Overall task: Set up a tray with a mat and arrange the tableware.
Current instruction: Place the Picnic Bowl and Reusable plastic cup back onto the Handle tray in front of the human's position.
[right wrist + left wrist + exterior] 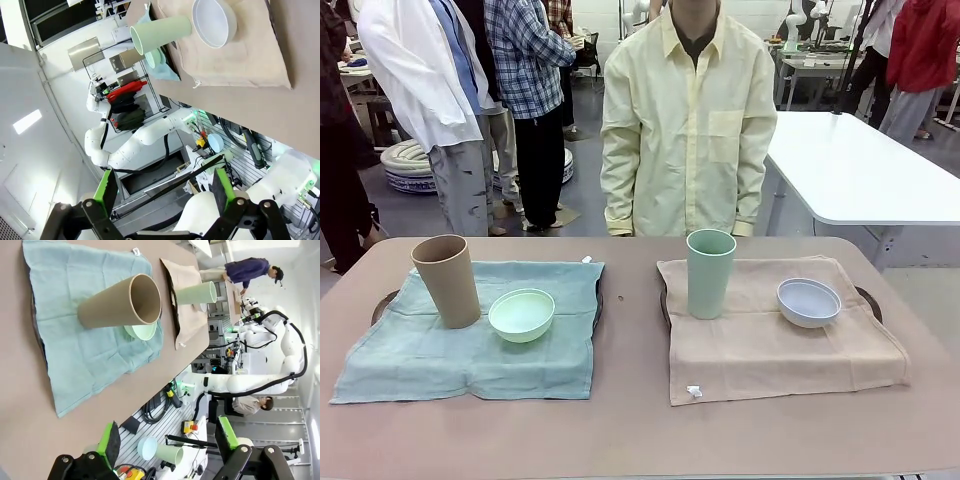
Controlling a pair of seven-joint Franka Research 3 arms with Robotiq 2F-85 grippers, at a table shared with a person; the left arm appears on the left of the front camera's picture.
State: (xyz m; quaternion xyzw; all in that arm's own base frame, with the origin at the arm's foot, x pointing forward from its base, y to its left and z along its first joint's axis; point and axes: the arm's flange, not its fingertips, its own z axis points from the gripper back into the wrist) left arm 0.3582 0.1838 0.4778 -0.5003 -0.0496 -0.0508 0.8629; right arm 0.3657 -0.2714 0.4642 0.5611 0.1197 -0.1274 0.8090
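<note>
left gripper [167, 450]: hanging off the table's near edge, fingers standing wide apart, gripping nothing.
teal mat [470, 335]: lying spread over a dark tray [382, 302] on the left side of the table [630, 430], the tray's rim peeking out at both sides.
tan cup [447, 280]: standing upright on the teal mat, toward its back left.
green bowl [521, 314]: sitting just right of the tan cup, on the same mat.
beige mat [775, 340]: lying over a second dark tray [869, 300] on the right side, well apart from the teal one.
green cup [710, 272]: standing upright at the beige mat's back left.
white bowl [809, 302]: sitting right of the green cup, apart from it.
person [680, 130]: standing at the far edge, arms hanging down.
right gripper [165, 192]: hanging off the table, fingers spread wide, gripping nothing.
</note>
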